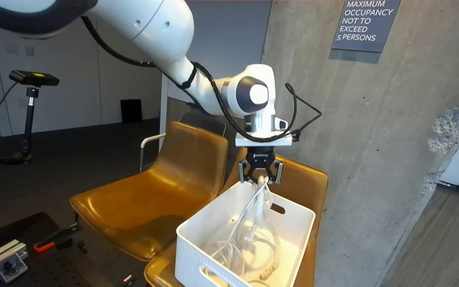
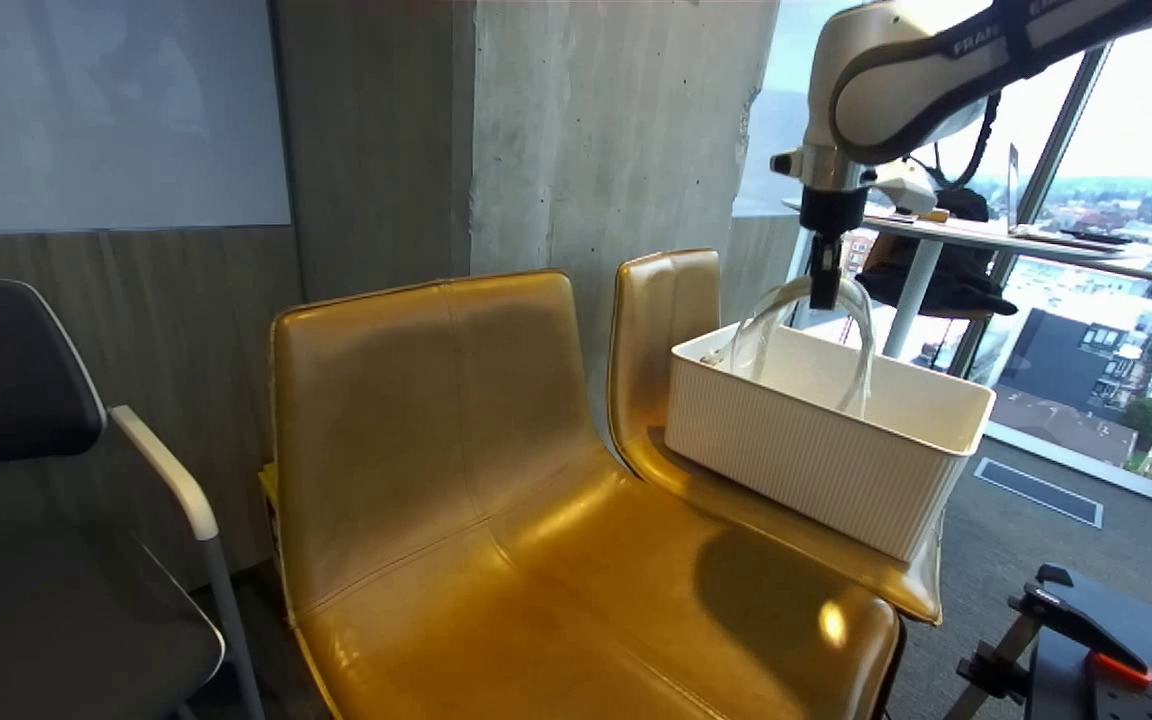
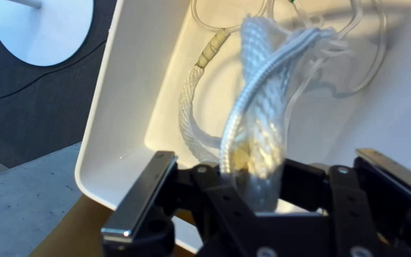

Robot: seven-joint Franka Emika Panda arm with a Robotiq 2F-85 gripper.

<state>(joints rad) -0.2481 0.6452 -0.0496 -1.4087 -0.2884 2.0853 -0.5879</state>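
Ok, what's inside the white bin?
White rope, part held by the gripper, one stretch wrapped in tan, and thinner cords. In the wrist view the gripper partly covers one end of the bin; anything right under the cords is hidden.

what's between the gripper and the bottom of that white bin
White rope: it hangs from the gripper down into the white bin, with part lying on the bottom. That shows in an exterior view.

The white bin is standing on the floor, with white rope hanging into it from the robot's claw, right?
Where it stands is wrong: both exterior views show the white bin on a tan chair. The white rope does hang into the bin from the gripper.
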